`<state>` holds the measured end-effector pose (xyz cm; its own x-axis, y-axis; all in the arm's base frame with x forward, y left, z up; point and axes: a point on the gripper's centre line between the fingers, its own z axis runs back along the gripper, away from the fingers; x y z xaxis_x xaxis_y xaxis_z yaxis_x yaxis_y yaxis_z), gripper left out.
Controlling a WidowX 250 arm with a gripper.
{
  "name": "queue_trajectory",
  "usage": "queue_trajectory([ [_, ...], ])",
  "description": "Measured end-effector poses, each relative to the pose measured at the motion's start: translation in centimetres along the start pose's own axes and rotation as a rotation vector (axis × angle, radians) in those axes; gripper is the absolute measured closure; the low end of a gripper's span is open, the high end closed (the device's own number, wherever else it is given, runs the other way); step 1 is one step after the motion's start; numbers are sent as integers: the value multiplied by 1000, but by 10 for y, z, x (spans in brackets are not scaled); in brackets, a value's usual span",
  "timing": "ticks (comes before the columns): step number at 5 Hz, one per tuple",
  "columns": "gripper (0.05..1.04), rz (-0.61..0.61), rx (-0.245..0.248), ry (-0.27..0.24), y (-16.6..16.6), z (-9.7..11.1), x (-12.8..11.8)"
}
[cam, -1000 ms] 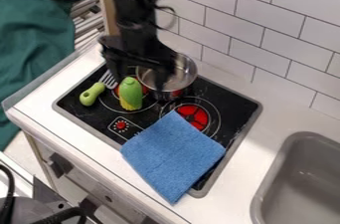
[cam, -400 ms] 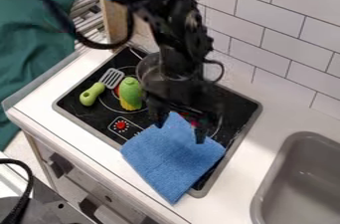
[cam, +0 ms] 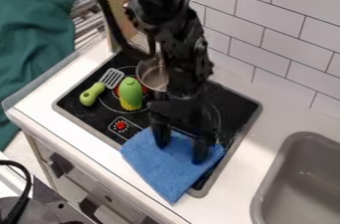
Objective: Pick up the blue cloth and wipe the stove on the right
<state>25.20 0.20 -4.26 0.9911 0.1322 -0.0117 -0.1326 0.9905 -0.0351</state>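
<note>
My black gripper [cam: 181, 152] points down over the upper part of the blue cloth [cam: 166, 170], its two fingers spread apart with cloth showing between them. Whether the fingertips touch the cloth I cannot tell. The cloth lies across the lower right of the black stove [cam: 235, 110] and hangs over its front edge onto the white counter. The arm and gripper hide most of the right-hand burner and the cloth's top corner.
A metal pot [cam: 152, 76] stands at the stove's back, partly behind the arm. Left of it are a green bottle-shaped toy [cam: 130, 93] and a green-handled spatula [cam: 92, 93]. A grey sink [cam: 302, 180] is at the right; a tiled wall runs behind.
The gripper has come from over the pot toward the front right and lower, down to the cloth. The cloth's top corner, seen before, is now behind the gripper.
</note>
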Motion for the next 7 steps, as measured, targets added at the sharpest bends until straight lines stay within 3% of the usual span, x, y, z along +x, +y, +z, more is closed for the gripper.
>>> queue_trajectory([
  [2, 84, -1, -26, 33, 1, -3, 0],
  [3, 84, 27, -63, 17, -10, -3, 4],
  [5, 84, 39, -147, -88, -39, 1, 47],
  [6, 84, 11, -150, -132, -47, 4, 68],
  [7, 87, -17, -114, -184, -49, 8, 89],
])
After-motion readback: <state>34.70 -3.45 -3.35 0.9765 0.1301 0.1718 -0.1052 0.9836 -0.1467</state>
